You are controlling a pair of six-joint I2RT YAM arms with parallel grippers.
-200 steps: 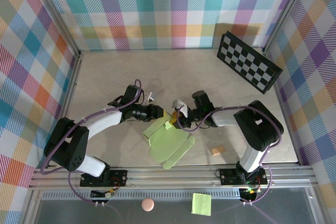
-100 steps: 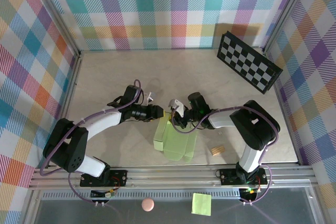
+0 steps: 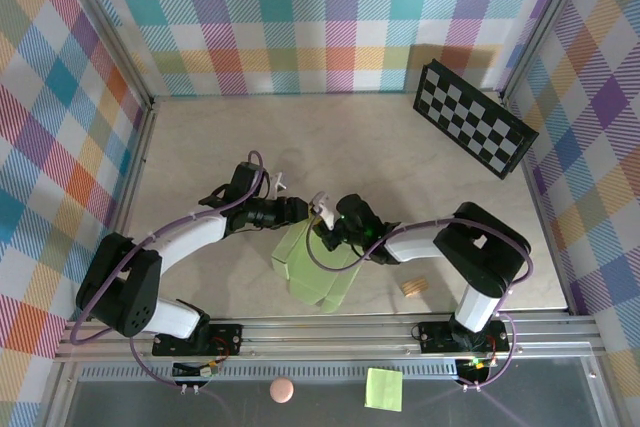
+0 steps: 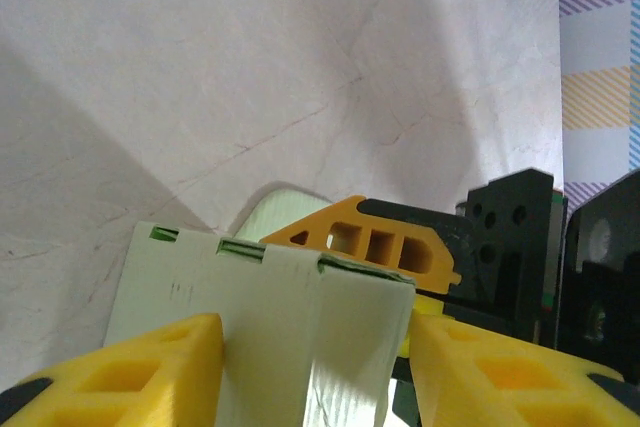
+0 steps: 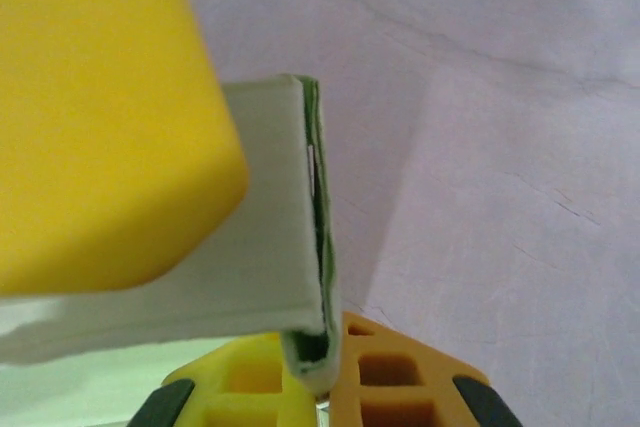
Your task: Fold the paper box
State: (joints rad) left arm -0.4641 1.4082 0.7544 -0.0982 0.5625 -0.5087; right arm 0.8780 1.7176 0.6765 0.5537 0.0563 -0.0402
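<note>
The paper box (image 3: 318,267) is a pale lime-green card folded into a narrow slab, lying from the table's middle toward the front rail. My left gripper (image 3: 303,213) and right gripper (image 3: 322,225) meet at its far end. In the left wrist view the paper box (image 4: 270,317) stands between my yellow fingers (image 4: 130,367), which stand open on its two sides, so the left gripper (image 4: 315,367) is not shut on it. In the right wrist view the folded edge of the paper box (image 5: 200,287) is pinched in the right gripper (image 5: 325,387), between a yellow and an orange finger (image 5: 410,387).
A black-and-white checkerboard (image 3: 472,119) leans at the back right. A small wooden block (image 3: 413,287) lies right of the card near the front rail. Below the rail sit a bright green sticky note (image 3: 384,388) and a pink ball (image 3: 282,389). Plaid walls enclose the table.
The card went from spread out with rounded flaps showing to a narrower folded slab. The right gripper slid left, close to the left gripper, which shifted slightly back.
</note>
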